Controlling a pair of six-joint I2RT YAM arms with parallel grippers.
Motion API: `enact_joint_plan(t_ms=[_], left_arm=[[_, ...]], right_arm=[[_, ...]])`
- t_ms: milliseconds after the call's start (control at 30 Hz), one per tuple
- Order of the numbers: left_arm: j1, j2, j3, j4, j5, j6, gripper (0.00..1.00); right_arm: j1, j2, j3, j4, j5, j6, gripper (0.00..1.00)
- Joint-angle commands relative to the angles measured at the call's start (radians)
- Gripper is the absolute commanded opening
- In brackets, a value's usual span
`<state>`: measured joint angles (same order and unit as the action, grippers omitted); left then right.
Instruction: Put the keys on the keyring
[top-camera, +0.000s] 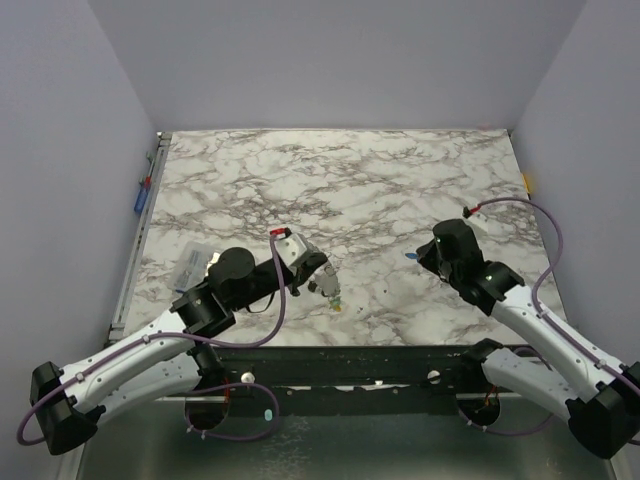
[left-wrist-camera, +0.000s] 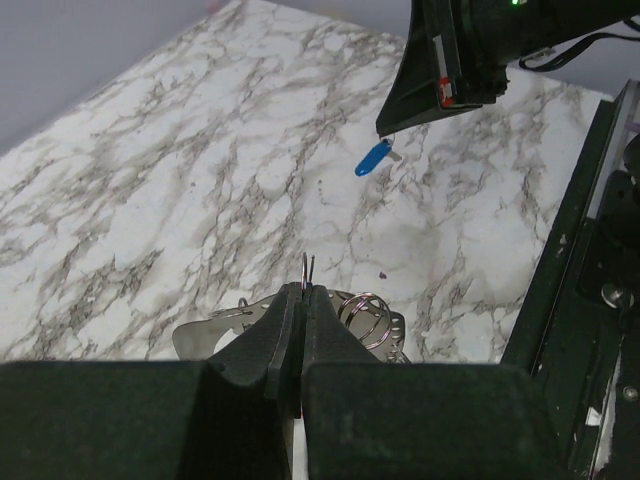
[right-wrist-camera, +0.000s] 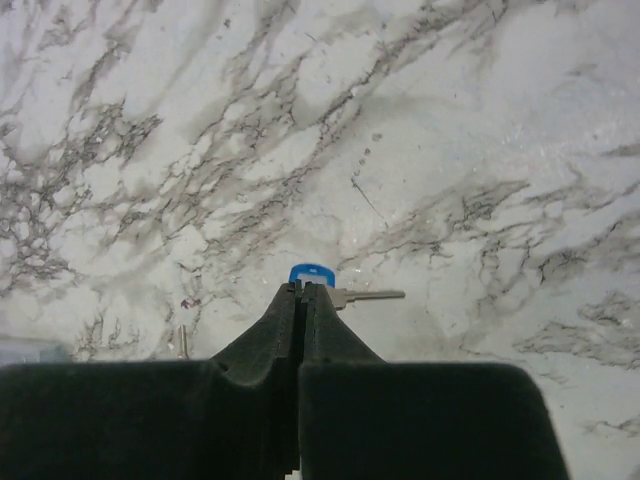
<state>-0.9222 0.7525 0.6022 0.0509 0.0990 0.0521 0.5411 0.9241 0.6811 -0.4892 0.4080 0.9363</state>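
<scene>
My left gripper (left-wrist-camera: 302, 292) is shut on the keyring (left-wrist-camera: 304, 268), a thin wire loop seen edge-on and sticking up between the fingertips. Silvery coiled rings (left-wrist-camera: 366, 313) and a flat metal piece (left-wrist-camera: 212, 330) lie just under those jaws. In the top view the left gripper (top-camera: 324, 259) sits near the table's front middle, with small green and yellow keys (top-camera: 335, 301) at its tip. My right gripper (right-wrist-camera: 302, 291) is shut on the blue head of a key (right-wrist-camera: 311, 273); its metal blade (right-wrist-camera: 372, 295) points right. This key is clear of the table.
The marble tabletop (top-camera: 340, 180) is walled at the back and both sides. A clear plastic bag (top-camera: 190, 262) lies by the left arm. A dark metal rail (top-camera: 350, 362) runs along the front edge. A small metal pin (right-wrist-camera: 183, 340) lies left of the right fingers.
</scene>
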Motion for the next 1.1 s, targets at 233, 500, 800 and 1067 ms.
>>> enact_joint_plan(t_ms=[233, 500, 800, 1067], left_arm=[[0.005, 0.024, 0.113, 0.069, 0.063, -0.037, 0.00], [0.004, 0.039, 0.145, 0.062, 0.099, -0.048, 0.00], [0.004, 0.051, 0.170, 0.038, 0.158, -0.074, 0.00], [0.004, 0.065, 0.190, 0.040, 0.206, -0.090, 0.00]], right_arm=[[-0.001, -0.058, 0.124, 0.116, -0.155, -0.493, 0.01], [-0.001, -0.078, 0.139, 0.188, -0.540, -0.704, 0.01], [-0.001, -0.095, 0.209, 0.188, -0.939, -0.829, 0.01], [-0.001, -0.086, 0.294, 0.129, -1.064, -0.875, 0.01]])
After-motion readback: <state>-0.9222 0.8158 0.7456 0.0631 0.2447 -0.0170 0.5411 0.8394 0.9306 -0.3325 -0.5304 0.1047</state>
